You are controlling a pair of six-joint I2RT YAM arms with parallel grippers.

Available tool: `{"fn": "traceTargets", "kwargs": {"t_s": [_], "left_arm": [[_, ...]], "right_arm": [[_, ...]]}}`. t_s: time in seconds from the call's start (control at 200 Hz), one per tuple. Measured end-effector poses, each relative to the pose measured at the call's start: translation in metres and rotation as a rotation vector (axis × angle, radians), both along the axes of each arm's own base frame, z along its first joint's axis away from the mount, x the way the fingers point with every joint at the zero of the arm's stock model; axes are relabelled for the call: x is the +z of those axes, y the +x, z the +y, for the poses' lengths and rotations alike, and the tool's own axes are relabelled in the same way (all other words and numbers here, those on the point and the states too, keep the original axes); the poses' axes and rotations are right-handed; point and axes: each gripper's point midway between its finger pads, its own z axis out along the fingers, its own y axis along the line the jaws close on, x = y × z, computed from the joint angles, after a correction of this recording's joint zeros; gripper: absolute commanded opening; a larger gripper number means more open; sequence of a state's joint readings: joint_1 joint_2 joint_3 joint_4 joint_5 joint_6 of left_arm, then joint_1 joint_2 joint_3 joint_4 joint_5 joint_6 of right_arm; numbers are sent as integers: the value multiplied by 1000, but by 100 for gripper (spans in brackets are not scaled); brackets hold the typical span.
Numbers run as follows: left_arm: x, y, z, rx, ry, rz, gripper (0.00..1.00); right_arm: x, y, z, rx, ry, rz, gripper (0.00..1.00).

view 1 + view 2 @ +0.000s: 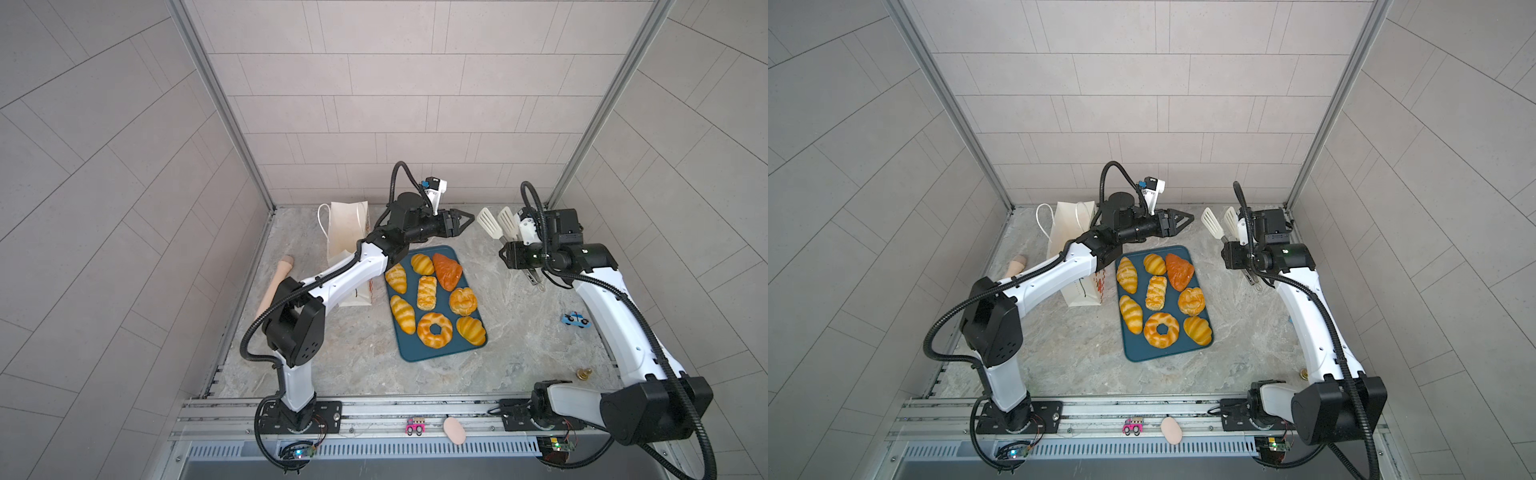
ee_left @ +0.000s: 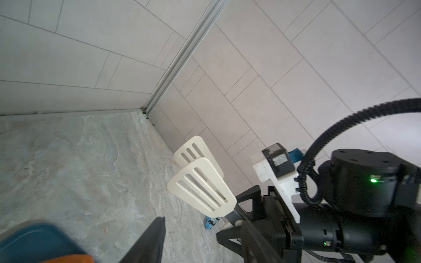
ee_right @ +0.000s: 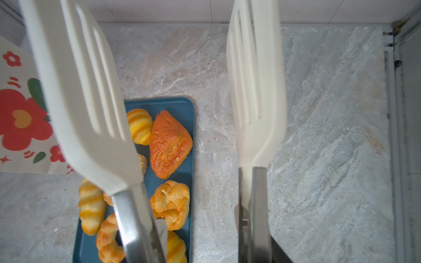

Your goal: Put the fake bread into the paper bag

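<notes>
Showing the fake bread (image 1: 428,293) lying on a teal tray (image 1: 415,353) in the middle of the counter (image 1: 519,332), just right of the red-flowered paper bag (image 1: 347,232), with the left arm (image 1: 345,270) crossing over the bag. Clamping white slotted tongs (image 1: 486,222), blades apart, in the right pincer (image 1: 509,249). Hovering the left pincer (image 1: 461,220) beyond the tray, open.

Centre of table (image 1: 519,332): tray (image 1: 449,352), fake bread (image 1: 427,293) on it. Just left of tray: paper bag (image 1: 347,232). By left edge: rolling pin (image 1: 276,282). Right of tray, near back-right corner: tongs (image 1: 496,224).
</notes>
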State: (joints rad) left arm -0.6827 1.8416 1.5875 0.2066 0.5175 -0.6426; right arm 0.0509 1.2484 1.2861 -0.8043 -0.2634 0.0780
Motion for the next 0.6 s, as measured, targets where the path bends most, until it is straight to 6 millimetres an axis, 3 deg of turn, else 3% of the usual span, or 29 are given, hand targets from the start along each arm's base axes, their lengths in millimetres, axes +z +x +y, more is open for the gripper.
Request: {"fn": "traceTargets", "kwargs": {"t_s": [0.46, 0.6], "left_arm": [[-55, 6, 29, 136, 324, 81, 69], [-57, 7, 39, 172, 393, 84, 74]], "right_arm": [[-21, -20, -5, -1, -319, 88, 61], [-23, -25, -9, -11, -396, 107, 61]]}}
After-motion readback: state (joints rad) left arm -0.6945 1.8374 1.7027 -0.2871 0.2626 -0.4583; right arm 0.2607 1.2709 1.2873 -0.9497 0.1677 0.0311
